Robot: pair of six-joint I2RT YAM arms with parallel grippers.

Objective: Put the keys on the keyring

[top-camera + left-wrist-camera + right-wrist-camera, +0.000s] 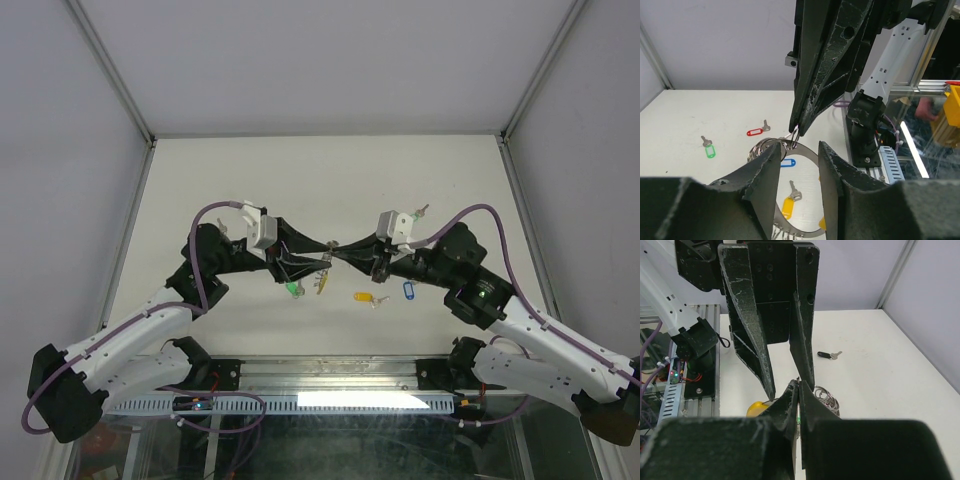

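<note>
Silvery keyring (765,148) pinched in my right pincer (796,131), left pincer (800,146) part-spread round it, grip unclear; next, closing the left pincer on the keyring.

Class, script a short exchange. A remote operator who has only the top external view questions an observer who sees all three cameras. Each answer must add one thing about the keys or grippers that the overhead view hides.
Operator: The arms block a lot. Is there any key I cannot see?
Observer: Yes. A red-tagged key lies on the table past the right gripper, in the left wrist view.
Operator: Are that gripper's fingers closed?
Observer: Yes. The right wrist view shows its fingertips pressed together.
</note>
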